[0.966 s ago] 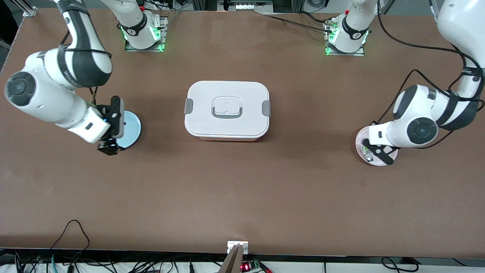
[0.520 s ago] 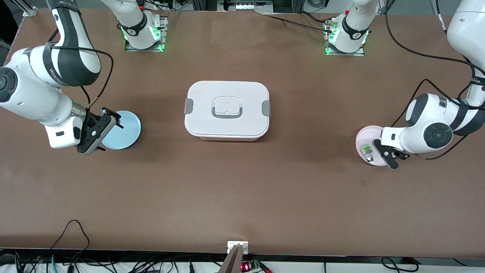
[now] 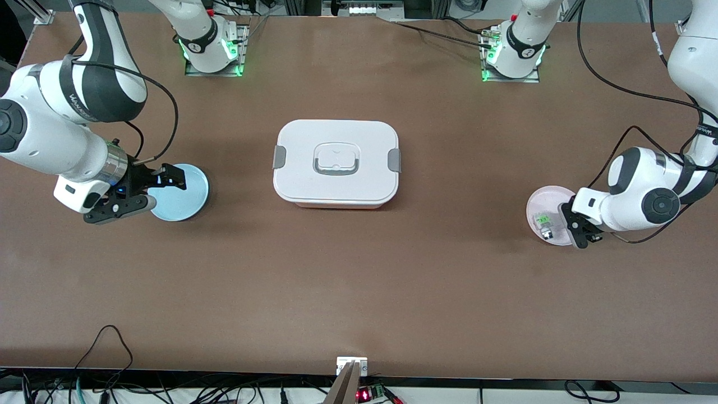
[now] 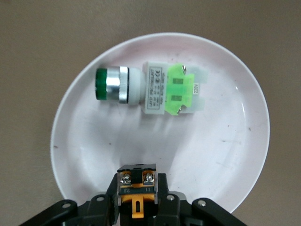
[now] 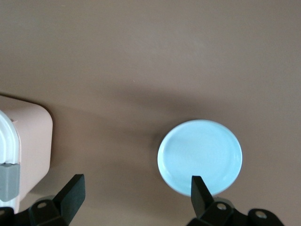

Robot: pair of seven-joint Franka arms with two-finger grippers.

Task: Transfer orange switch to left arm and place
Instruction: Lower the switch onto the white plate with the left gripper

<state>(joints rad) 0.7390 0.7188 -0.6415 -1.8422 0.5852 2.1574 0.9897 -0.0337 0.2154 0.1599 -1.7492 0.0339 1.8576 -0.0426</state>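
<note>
While the box [image 3: 336, 163] sits mid-table as the landmark, the front view shows the left gripper [image 3: 583, 234] toward the left arm's end of the table from it, over the edge of the pink plate [image 3: 539, 203]. A green switch [image 3: 543, 221] lies on that plate. Toward the right arm's end from the box, the right gripper [image 3: 154, 193] hangs over the edge of the blue plate [image 3: 190, 196], its fingers spread wide and holding nothing.

From the left wrist view, the left gripper [image 4: 137, 207] is clamped narrow on the orange switch [image 4: 137, 188], which sits between the fingertips above the pink plate [image 4: 225, 155]. The green switch [image 4: 150, 89] rests apart from it on the same plate, untouched.

From the right wrist view, the right gripper [image 5: 134, 193] stands fully open, with the blue plate [image 5: 200, 156] bare below it and a corner of the box [image 5: 23, 141] to one side.

As I judge it, the step in hand is setting the orange switch down on the pink plate. Doing it well means keeping the grip firm, setting the orange switch down clear of the green switch, and only then opening the left gripper.
</note>
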